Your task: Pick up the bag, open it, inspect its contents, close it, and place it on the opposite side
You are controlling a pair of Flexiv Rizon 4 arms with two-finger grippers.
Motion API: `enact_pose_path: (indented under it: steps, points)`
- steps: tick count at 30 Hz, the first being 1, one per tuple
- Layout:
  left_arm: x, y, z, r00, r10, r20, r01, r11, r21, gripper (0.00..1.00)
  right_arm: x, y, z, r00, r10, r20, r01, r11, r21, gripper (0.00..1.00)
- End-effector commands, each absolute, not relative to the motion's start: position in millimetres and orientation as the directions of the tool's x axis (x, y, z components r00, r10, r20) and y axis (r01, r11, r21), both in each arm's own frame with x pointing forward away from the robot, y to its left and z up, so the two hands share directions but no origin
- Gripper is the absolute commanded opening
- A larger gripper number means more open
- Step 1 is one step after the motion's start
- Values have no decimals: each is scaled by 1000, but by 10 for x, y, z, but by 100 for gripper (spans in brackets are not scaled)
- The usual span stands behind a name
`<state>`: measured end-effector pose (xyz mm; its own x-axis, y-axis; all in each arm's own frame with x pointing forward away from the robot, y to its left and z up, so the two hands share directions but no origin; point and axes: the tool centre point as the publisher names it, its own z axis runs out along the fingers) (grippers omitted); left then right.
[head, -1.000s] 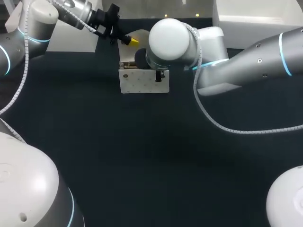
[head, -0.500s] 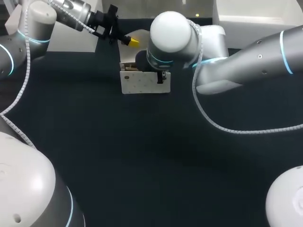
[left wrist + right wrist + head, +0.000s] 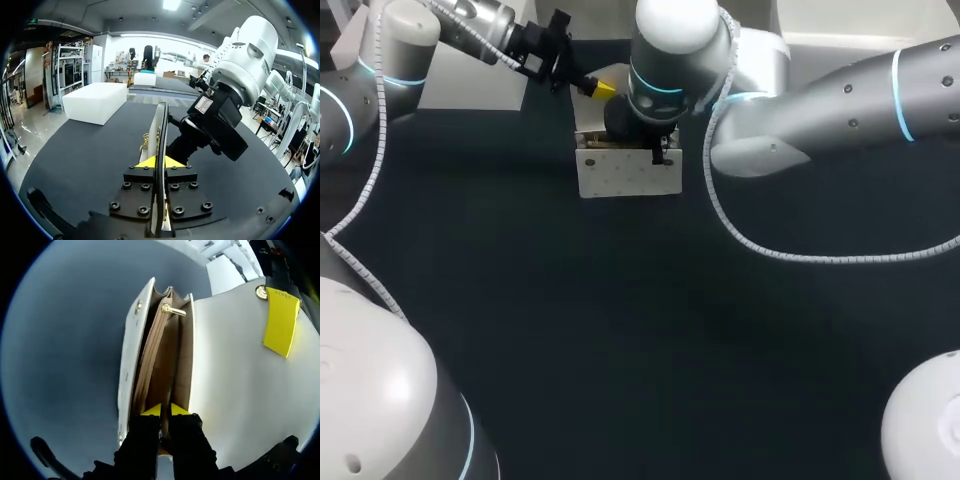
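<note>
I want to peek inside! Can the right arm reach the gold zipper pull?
Probably yes. The left tool holds the white leather bag's flap back, and the right tool sits at the open tan compartment, with nothing between it and the small gold zipper pull.

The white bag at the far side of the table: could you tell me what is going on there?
Both arms are on the bag at the far side of the dark table. The left gripper has its fingers shut on the flap, holding it open. The right gripper pinches an inner wall at the bag's top, looking down into the tan inside with its zipper. The bag is open and being inspected.
</note>
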<state>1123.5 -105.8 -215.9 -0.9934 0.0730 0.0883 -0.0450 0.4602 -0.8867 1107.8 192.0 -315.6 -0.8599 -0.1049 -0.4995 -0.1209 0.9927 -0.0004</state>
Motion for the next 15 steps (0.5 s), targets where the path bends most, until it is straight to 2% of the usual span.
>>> enact_pose_path:
  steps: [1, 4, 8, 10, 15]
  points:
    - [11256, -1035, -2147, -993, 82, 88, -42, 450, -892, 0, 11130, 1969, -3202, -898, -108, -427, -113, 993, -14, 25]
    - [11257, -1032, -2153, -993, 84, 87, -40, 447, -893, 0, 11115, 1953, -3237, -908, -106, -405, -108, 994, -19, 33]
    - [11252, -1040, -2164, -992, 95, 83, -33, 445, -895, 0, 11097, 1948, -3263, -912, -106, -396, -106, 994, -23, 48]
    - [11250, -1045, -2169, -992, 101, 82, -29, 444, -896, 0, 11096, 1944, -3273, -913, -105, -394, -104, 994, -23, 67]
    - [11244, -1054, -2179, -990, 113, 78, -20, 443, -896, 0, 11098, 1946, -3288, -914, -99, -392, -99, 995, -20, 76]
